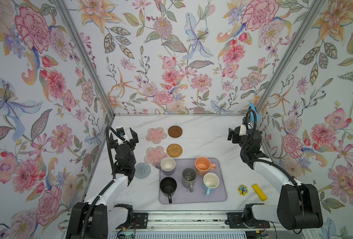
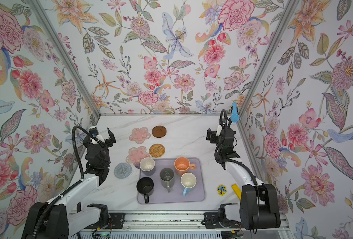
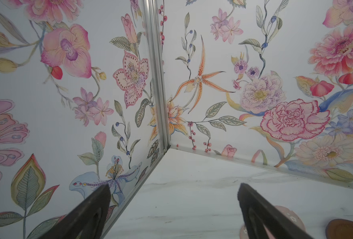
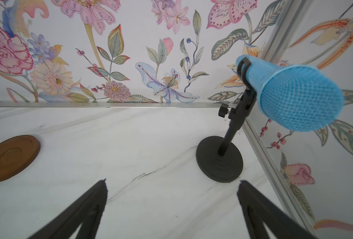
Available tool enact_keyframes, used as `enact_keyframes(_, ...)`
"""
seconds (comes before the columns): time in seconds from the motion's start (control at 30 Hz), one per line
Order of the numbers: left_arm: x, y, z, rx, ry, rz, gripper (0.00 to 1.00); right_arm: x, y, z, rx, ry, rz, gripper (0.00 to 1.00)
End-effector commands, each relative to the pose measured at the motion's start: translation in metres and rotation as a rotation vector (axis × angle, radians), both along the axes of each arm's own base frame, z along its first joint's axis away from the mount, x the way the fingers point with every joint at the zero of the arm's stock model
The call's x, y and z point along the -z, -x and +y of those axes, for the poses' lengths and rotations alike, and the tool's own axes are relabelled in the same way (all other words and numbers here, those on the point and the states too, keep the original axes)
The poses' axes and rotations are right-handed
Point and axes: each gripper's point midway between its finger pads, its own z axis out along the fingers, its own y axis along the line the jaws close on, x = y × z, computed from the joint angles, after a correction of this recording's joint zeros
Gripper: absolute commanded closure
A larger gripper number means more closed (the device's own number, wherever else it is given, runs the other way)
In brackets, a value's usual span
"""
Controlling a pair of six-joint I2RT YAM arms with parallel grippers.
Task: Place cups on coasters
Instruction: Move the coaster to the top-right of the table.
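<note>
Several mugs stand upright on a lavender mat (image 1: 194, 197): lavender (image 1: 167, 165), peach (image 1: 202, 165), grey (image 1: 189, 177), black (image 1: 168, 186) and light blue (image 1: 210, 182). The coasters lie bare behind and left of the mat: two pink flowers (image 1: 156, 135) (image 1: 153, 153), a brown disc (image 1: 175, 131), a rattan round (image 1: 174, 150) and a grey-blue knitted one (image 1: 142, 170). My left gripper (image 1: 126, 132) hovers open at the left, near the far pink flower. At the far right my right gripper (image 1: 231, 137) is open too. Both are empty in the wrist views (image 3: 173, 188) (image 4: 172, 182).
A microphone with a blue cover (image 4: 291, 97) on a black stand base (image 4: 219, 159) occupies the back right corner, close to my right gripper. A yellow block (image 1: 259, 192) and a small yellow tree piece (image 1: 242, 189) lie right of the mat. Floral walls enclose three sides.
</note>
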Motion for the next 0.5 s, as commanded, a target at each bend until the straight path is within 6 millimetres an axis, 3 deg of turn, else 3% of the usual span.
enact_keyframes(0.0,0.002,0.001,-0.001,0.001,0.024,0.037,0.01,0.001,0.000,0.027,-0.093,0.022,0.078,0.01)
enact_keyframes(0.2,-0.014,-0.011,-0.008,0.032,0.030,0.081,0.01,-0.003,-0.011,0.079,-0.210,0.062,0.142,0.00)
enact_keyframes(0.47,-0.035,-0.014,-0.009,0.039,0.111,0.021,0.01,0.003,-0.029,0.155,-0.272,0.070,0.243,0.08)
